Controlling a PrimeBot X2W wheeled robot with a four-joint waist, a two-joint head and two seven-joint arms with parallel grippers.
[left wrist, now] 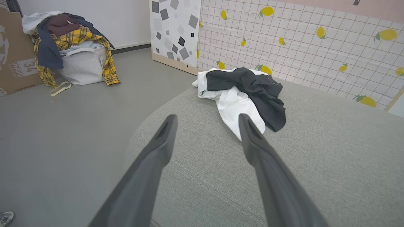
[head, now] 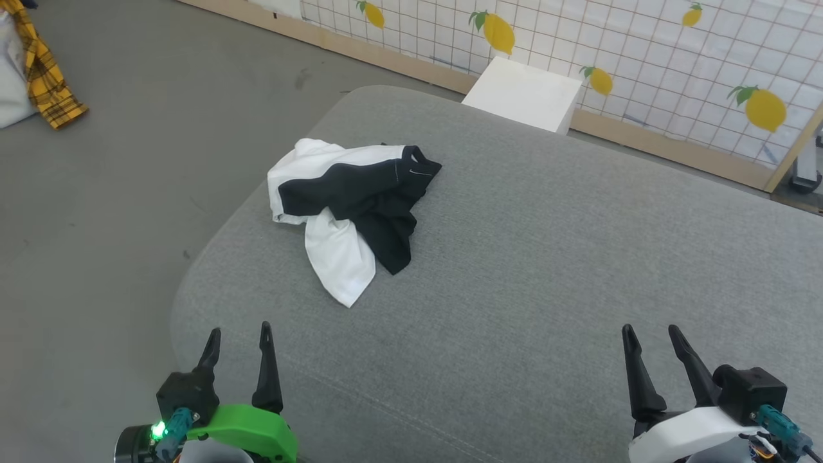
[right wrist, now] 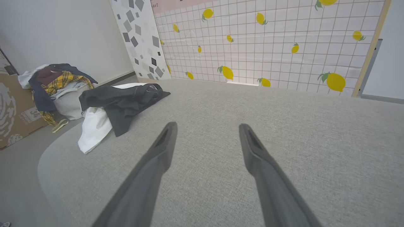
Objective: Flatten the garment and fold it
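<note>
Head camera looks steeply down on the grey cushion [head: 546, 289] from its near edge; both wrist cameras skim low across it toward the lemon-patterned wall [right wrist: 284, 47] beyond, all sharing the garment [head: 350, 199] on its left.

The garment [head: 360, 199] is a soft shirt in white and black, lying crumpled in a loose heap on the grey upholstered surface [head: 546, 289], in its far left part and near the rounded left edge. It is neither flattened nor folded. A black panel runs across the heap, with a black collar opening at its right end and a small white swoosh mark just beside that. A black flap extends toward the near side and ends in a blunt corner. White fabric shows along the far and left rim and in a near tongue tapering to a point, partly overlapped by the black flap. Creases run throughout.
</note>
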